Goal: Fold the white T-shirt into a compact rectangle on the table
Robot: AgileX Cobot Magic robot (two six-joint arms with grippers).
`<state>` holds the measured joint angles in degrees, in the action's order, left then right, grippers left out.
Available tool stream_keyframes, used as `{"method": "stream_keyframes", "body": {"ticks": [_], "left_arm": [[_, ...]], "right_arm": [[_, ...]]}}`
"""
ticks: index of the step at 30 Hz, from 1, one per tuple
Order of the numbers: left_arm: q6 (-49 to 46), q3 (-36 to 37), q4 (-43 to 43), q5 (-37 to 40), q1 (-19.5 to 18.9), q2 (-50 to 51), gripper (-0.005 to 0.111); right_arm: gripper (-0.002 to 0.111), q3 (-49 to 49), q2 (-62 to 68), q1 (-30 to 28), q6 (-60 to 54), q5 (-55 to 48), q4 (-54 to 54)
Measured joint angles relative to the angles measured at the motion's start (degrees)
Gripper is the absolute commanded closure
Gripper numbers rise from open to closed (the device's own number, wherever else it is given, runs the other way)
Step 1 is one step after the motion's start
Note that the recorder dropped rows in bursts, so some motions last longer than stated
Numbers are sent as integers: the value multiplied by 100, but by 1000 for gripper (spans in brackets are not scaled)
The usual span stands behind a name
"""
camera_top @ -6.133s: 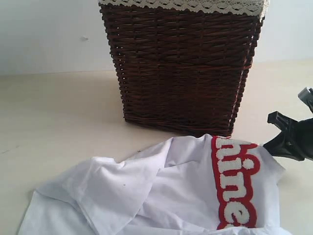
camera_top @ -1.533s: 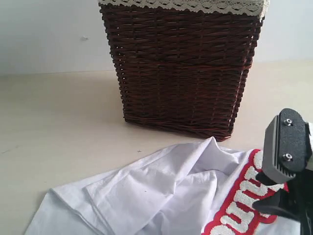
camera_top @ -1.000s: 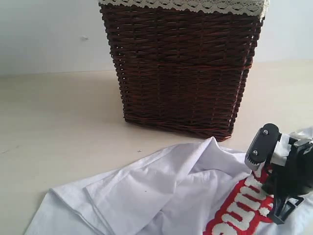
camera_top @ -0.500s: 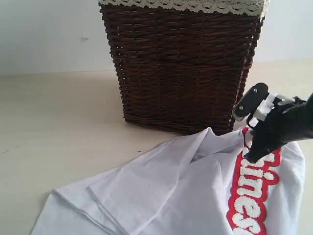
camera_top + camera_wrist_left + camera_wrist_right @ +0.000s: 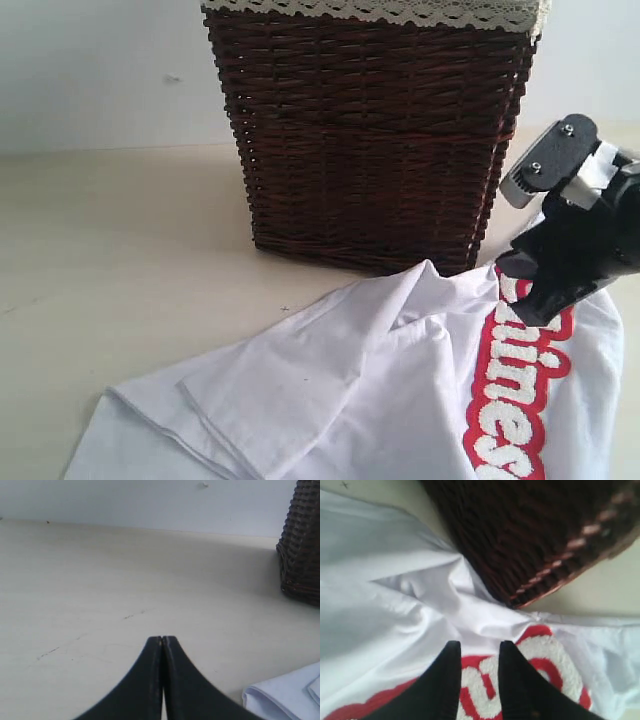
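The white T-shirt (image 5: 350,390) lies crumpled on the table (image 5: 120,250) in front of the basket, its red-outlined lettering (image 5: 515,400) running down the right side. My right gripper (image 5: 528,300) hovers at the top end of the lettering (image 5: 540,665), close to the basket's lower corner. In the right wrist view that gripper (image 5: 480,647) is open, with the shirt (image 5: 395,580) showing between its fingers and nothing held. My left gripper (image 5: 162,639) is shut and empty over bare table (image 5: 100,580), with a folded corner of the shirt (image 5: 285,695) beside it.
A tall dark wicker basket (image 5: 370,130) with white lace trim stands just behind the shirt; its wall (image 5: 530,530) is right in front of the right gripper and one edge (image 5: 302,540) shows in the left wrist view. A pale wall rises behind the table.
My right gripper carried the lettered part of the shirt from the near edge up toward the basket, then opened and rose off it. The shirt now lies flatter. Its lettering now runs lengthwise.
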<state>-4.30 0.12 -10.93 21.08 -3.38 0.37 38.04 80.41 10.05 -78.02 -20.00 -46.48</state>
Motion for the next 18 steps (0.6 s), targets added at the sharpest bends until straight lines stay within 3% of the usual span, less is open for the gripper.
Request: {"method": "stream_keyframes", "body": {"ticks": [3,6,10,18], "left_arm": [[0,0,0,0,0,0,107],[0,0,0,0,0,0,107],[0,0,0,0,0,0,107],[0,0,0,0,0,0,107]], "right_arm": [[108,-13,-115,0,-1963,-326,-1211],[108,2,91,13,-3622,-983,-2020],[108,308,717,258,-4147,-1095,-2185],[108,1276,1929,449,-4202,-280,-2533]]}}
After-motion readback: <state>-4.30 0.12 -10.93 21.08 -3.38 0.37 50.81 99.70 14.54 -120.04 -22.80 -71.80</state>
